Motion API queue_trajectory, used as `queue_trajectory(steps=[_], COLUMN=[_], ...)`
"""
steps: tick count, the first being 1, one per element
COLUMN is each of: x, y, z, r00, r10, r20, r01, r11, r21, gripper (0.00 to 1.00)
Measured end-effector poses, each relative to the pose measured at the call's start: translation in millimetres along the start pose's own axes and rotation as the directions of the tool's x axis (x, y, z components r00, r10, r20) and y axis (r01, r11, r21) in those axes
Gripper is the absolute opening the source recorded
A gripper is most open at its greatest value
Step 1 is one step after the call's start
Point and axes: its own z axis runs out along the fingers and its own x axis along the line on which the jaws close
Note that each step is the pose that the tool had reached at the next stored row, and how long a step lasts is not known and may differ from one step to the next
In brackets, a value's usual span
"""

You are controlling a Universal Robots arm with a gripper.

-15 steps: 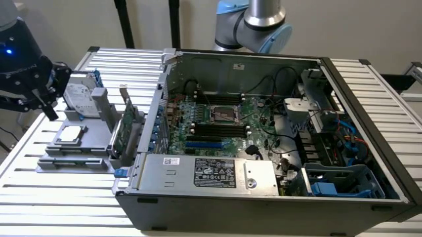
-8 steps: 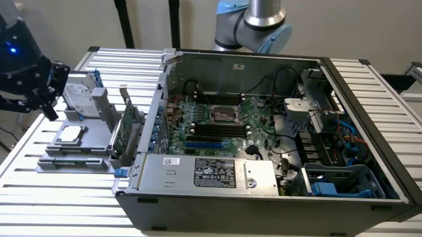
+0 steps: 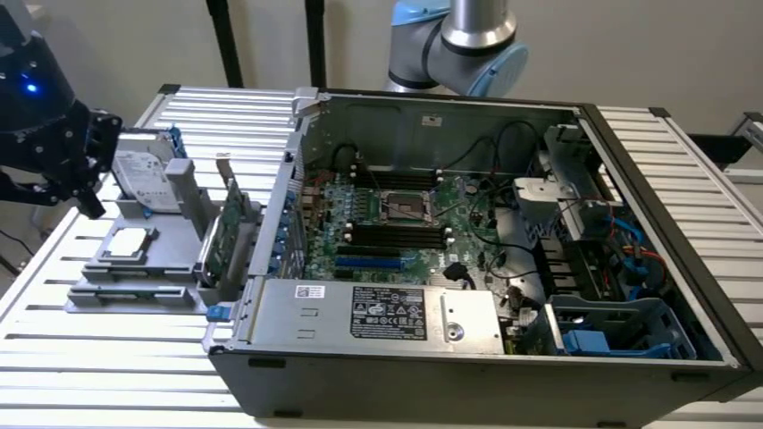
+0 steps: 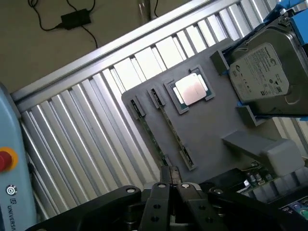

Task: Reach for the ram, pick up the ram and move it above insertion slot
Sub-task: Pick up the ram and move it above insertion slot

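Two rams lie edge-up in the slots of a grey holder [image 4: 207,130]: one ram [image 4: 149,129] and a second ram [image 4: 173,132] beside it, both thin green sticks. My gripper [image 4: 169,174] hovers high above the table, clear of the sticks, its fingers pressed together with nothing between them. In the exterior view my gripper [image 3: 89,207] hangs over the holder's [image 3: 155,268] left edge. The black memory slots [image 3: 388,237] lie on the motherboard inside the open computer case [image 3: 477,357].
On the holder also sit a silver hard drive [image 4: 262,74], a processor chip [image 4: 191,89] and an upright green expansion card [image 3: 227,234]. The holder and case rest on a slatted metal table [image 3: 107,375]. Cables and a blue drive cage [image 3: 620,331] crowd the case's right side.
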Motion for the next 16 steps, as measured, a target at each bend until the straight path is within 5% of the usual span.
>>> queue_trajectory(steps=[8, 16], x=[0.0, 0.0], y=[0.0, 0.0], z=[0.0, 0.9], r00=[0.9895, 0.9578], r10=[-0.145, -0.287], r20=[-0.0055, -0.0110], r01=[0.145, 0.287], r11=[0.9895, 0.9579], r21=[0.0003, -0.0003], gripper=[0.11, 0.11])
